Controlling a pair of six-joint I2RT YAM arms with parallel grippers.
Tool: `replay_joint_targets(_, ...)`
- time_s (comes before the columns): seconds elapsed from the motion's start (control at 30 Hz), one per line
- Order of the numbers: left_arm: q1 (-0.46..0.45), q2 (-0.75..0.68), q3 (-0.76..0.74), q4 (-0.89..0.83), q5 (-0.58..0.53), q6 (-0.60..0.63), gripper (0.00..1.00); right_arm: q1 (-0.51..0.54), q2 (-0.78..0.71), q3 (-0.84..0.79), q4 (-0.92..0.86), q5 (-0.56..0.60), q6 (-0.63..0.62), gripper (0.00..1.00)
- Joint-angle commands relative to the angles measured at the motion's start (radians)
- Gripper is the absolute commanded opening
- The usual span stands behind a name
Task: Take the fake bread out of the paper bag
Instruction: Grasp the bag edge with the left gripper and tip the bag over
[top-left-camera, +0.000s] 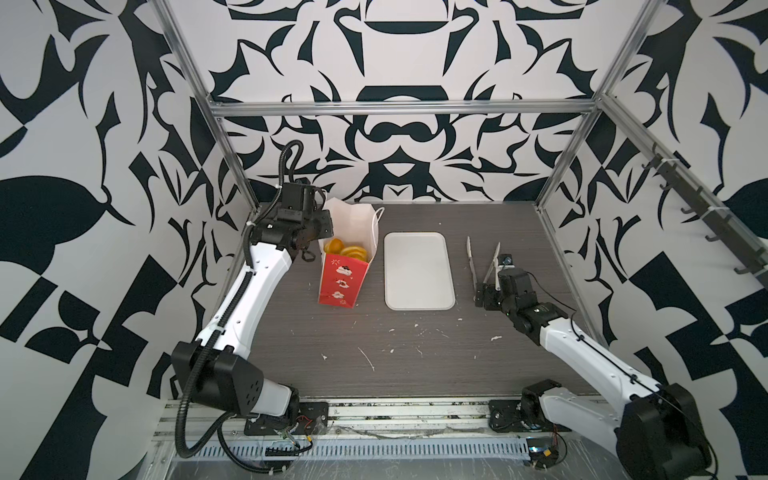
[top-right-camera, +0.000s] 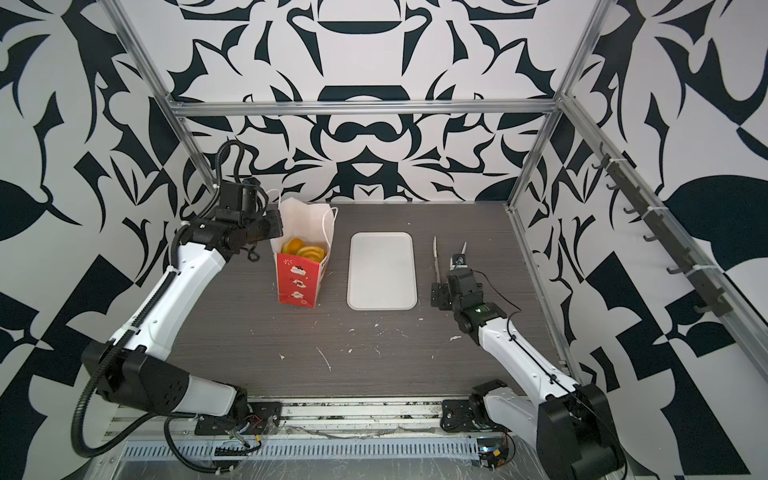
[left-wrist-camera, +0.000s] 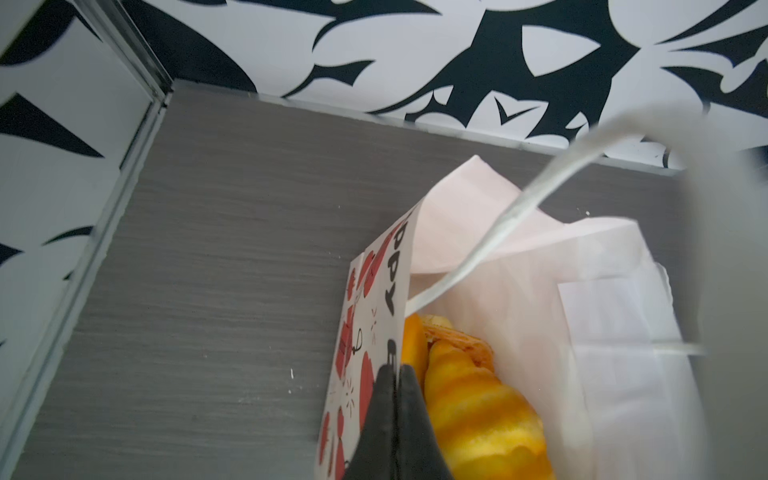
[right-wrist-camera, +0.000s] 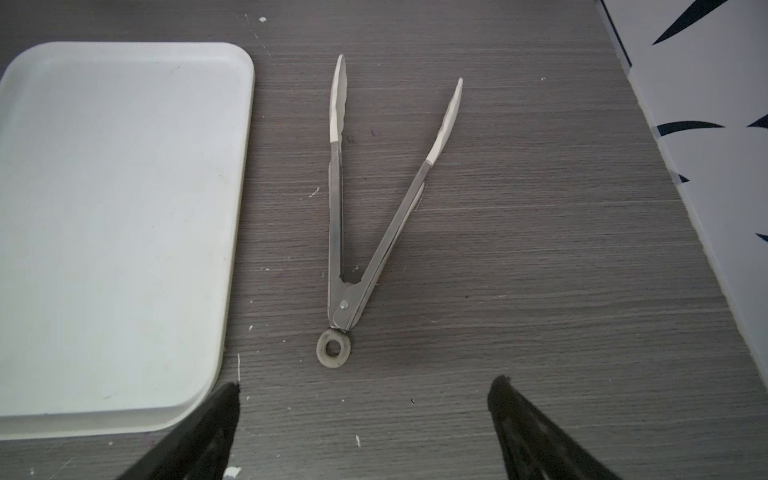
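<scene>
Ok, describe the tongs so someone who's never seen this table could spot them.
On the grey table, find the flat white tray in the middle. Right of it in both top views lie the tongs: the only metal utensil, steel arms splayed in a V, pale tips, ring at the hinge.

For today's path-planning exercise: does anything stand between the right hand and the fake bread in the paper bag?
Yes. The white tray lies flat between the right hand and the paper bag, and the bag's tall walls surround the fake bread; only its open top gives access.
</scene>
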Motion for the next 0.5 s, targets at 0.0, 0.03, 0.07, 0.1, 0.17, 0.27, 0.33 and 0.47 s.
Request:
replay_joint_targets(0.0,0.038,0.072,0.140,0.007,-0.035,0.110,0.00,0.002,-0.014,0.000,0.018,0.025,-0.008,0.96)
replay_joint_targets(0.03,0.049,0.108,0.186,0.005,-0.035,0.141,0.00,0.002,-0.017,0.000,0.018,0.029,-0.009,0.96)
replay_joint_targets(0.07,0.060,0.146,0.234,-0.001,-0.037,0.169,0.00,0.002,-0.020,0.000,0.014,0.033,-0.008,0.96)
replay_joint_targets(0.1,0.068,0.178,0.276,-0.009,-0.038,0.197,0.00,0.003,-0.023,0.000,0.012,0.037,-0.010,0.96)
replay_joint_targets(0.17,0.076,0.255,0.373,-0.022,-0.057,0.264,0.00,0.002,-0.030,-0.001,0.011,0.045,-0.011,0.96)
replay_joint_targets(0.27,0.077,0.362,0.494,-0.037,-0.094,0.350,0.00,0.001,-0.037,-0.004,0.009,0.052,-0.014,0.96)
replay_joint_targets(0.33,0.074,0.424,0.554,-0.050,-0.098,0.371,0.00,0.000,-0.040,-0.006,0.007,0.052,-0.013,0.96)
replay_joint_targets(0.47,0.046,0.501,0.588,-0.035,-0.094,0.361,0.00,0.000,-0.037,-0.007,0.006,0.049,-0.009,0.96)
